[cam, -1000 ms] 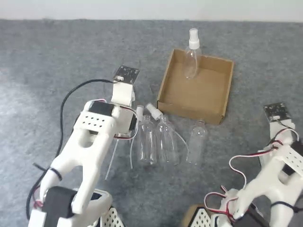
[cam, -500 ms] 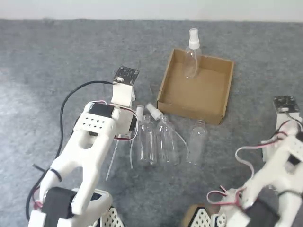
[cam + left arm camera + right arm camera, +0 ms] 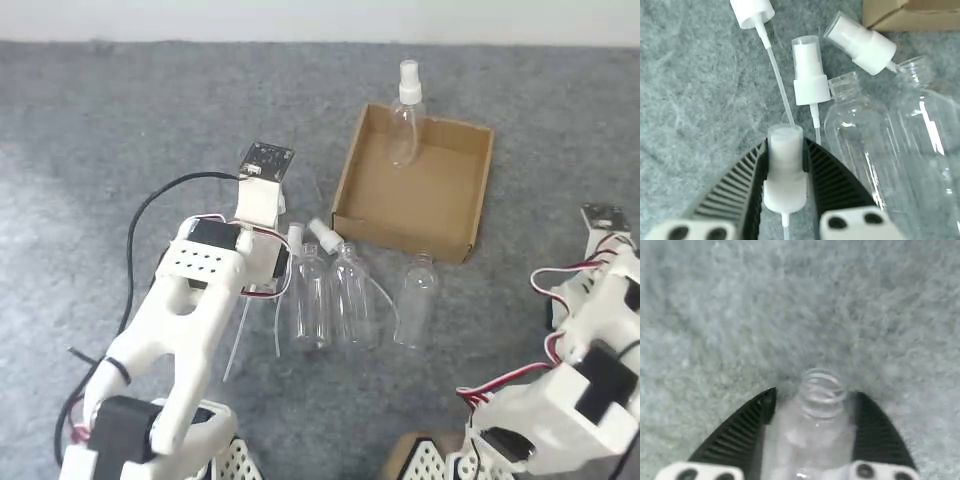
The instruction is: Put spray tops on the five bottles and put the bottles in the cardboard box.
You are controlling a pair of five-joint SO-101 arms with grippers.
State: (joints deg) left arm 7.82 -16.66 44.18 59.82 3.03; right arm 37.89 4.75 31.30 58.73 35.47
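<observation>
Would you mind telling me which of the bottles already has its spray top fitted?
The bottle at the far wall of the cardboard box: it alone wears a spray top; the three bottles in front have bare necks.

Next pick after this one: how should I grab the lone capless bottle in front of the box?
Probably across the lone bottle's body, below the shoulder, jaws closing on its two sides from above. It is apart from the pair of bottles on its left, and that leaves the open neck free for capping.
</observation>
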